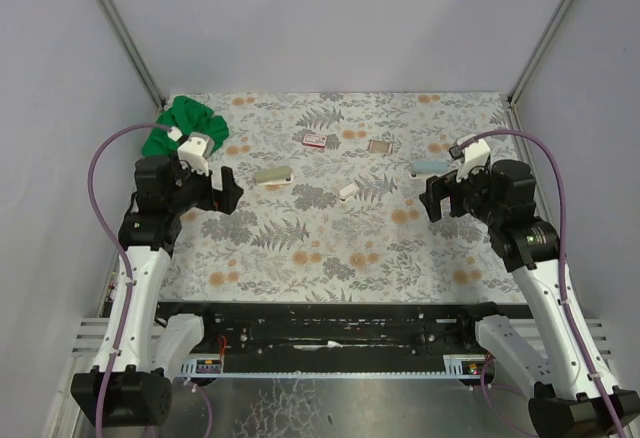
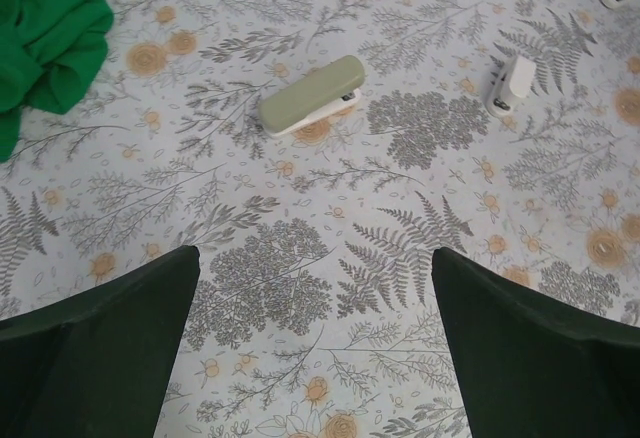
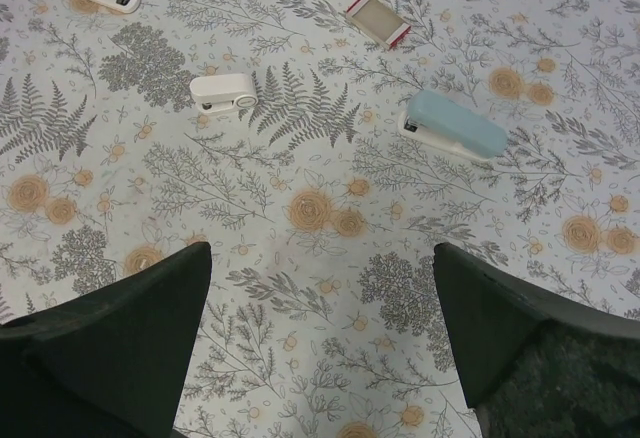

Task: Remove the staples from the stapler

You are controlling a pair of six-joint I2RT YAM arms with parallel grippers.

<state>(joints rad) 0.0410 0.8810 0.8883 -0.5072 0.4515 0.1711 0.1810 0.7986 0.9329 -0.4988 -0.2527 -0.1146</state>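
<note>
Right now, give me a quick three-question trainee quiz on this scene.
1. True or false: the left gripper and the right gripper both stand open, holding nothing.
2. In the top view, the green cloth lies: A) far left, B) far right, C) near centre.
3. Fill in: the blue stapler lies closest to the ___ gripper.
Key: 1 true; 2 A; 3 right.
</note>
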